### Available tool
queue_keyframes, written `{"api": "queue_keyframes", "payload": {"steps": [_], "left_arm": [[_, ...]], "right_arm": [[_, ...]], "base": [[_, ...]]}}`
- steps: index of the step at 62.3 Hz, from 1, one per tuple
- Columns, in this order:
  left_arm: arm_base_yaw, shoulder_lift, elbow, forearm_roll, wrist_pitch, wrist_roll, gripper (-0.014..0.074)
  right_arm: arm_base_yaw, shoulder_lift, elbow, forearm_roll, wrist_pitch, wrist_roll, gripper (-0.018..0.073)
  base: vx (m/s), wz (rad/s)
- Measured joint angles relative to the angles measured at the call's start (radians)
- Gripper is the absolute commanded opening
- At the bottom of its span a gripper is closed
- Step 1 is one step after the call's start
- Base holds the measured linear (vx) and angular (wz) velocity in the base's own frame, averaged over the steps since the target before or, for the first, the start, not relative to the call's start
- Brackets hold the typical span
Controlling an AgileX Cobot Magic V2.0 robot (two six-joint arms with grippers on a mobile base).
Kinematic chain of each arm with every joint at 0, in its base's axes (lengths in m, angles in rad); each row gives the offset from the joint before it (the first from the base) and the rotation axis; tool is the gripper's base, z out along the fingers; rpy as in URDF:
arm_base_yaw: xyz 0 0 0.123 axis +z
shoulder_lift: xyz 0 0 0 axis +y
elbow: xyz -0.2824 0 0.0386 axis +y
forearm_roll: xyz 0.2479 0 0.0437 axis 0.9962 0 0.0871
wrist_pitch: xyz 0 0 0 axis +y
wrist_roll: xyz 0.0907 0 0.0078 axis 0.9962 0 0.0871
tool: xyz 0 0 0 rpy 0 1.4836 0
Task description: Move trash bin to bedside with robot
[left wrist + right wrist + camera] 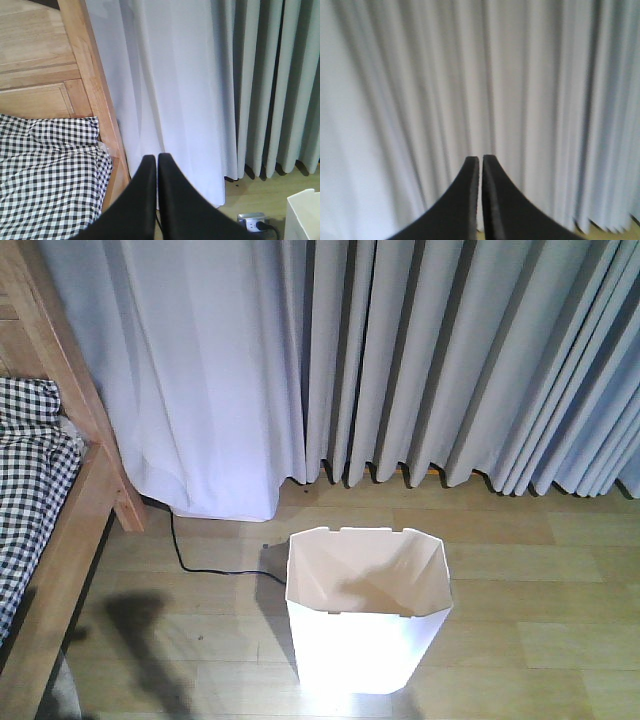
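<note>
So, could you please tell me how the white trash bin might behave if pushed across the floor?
The trash bin looks empty and thin-walled, so it is probably light. Its tall, downward-tapering shape suggests a high push could tip it. The smooth wooden floor should let it slide.

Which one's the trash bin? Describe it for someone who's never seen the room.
Start at the pale curtains across the back wall. On the wooden floor before them stands the trash bin: tall, white, open-topped, with an angular rim, the only container there.

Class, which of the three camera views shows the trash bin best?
The exterior front-facing view: the whole trash bin stands on the floor, its rim and inside visible. The left wrist view catches only a white corner at its lower right edge. The right wrist view shows only curtain.
</note>
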State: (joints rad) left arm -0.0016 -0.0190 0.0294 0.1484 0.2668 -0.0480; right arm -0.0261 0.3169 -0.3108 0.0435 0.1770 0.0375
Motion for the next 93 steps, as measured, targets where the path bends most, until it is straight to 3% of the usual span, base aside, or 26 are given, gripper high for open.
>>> {"api": "queue_keyframes", "payload": {"steps": [13,23,32,48,93], "left_arm": [[0.000,0.000,0.000,0.000,0.000,0.000,-0.0006],[0.000,0.000,0.000,0.000,0.000,0.000,-0.0006],[0.000,0.000,0.000,0.000,0.001,0.000,-0.0006],[0.000,0.000,0.000,0.000,0.001,0.000,-0.0006],[0.000,0.000,0.000,0.000,0.001,0.000,-0.0006]], "right_arm": [[0.090,-0.153,0.202,-0.005,-0.177,-0.030,-0.0011],[0.109,-0.308,0.335,-0.005,-0.278,-0.057,-0.0011],[0.103,-0.327,0.337,-0.006,-0.240,-0.080,-0.0011],[0.002,-0.329,0.338,-0.008,-0.222,-0.084,-0.0011],[-0.003,-0.329,0.338,-0.009,-0.177,-0.057,-0.0011]], "base": [[0.00,0.00],[0.00,0.00],[0.00,0.00],[0.00,0.00],[0.00,0.00]]}}
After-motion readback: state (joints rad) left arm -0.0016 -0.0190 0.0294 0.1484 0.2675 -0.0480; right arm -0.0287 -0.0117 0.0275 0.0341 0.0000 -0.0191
